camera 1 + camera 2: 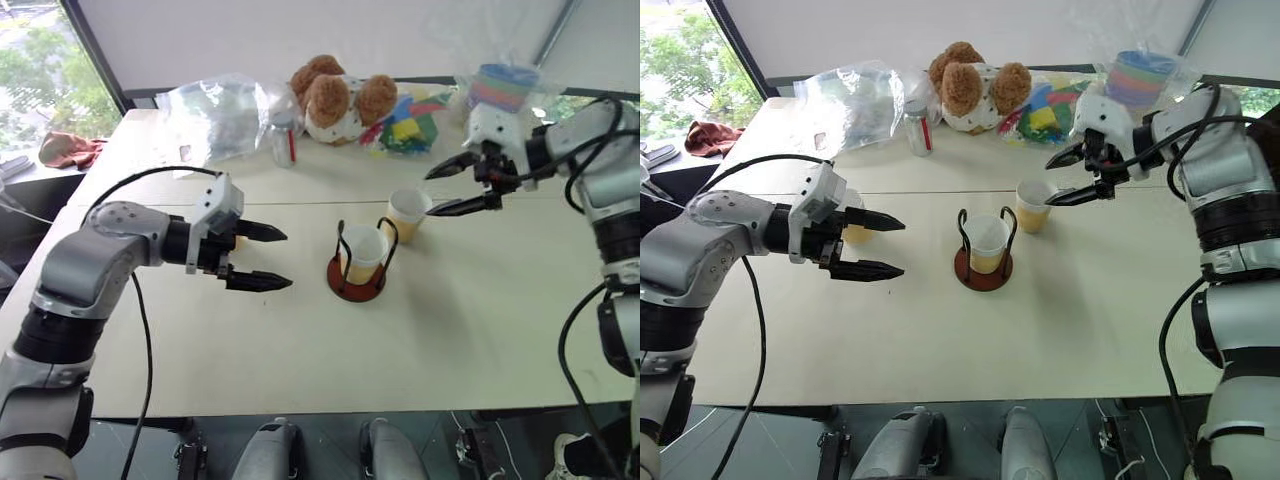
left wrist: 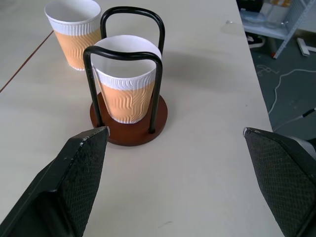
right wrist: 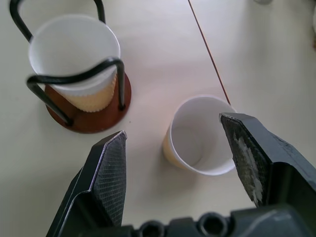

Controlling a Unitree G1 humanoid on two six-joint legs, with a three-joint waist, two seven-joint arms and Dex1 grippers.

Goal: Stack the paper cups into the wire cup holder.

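Hidden and cut-off parts around the wire cup holder [image 1: 357, 268]

Beside the holder, you see only a sliver of a third paper cup [image 1: 857, 233] behind the left gripper [image 1: 262, 257]; its rim is hidden. Far behind the holder, the bowl stack [image 1: 503, 85] is partly covered by the right gripper [image 1: 458, 185]. The holder's own wire crosses the seated cup [image 2: 128, 84].

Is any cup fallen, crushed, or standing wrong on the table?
Nothing stands out. One paper cup sits upright inside the wire cup holder, and a second cup stands upright on the table beside it. Neither looks dented or tipped.
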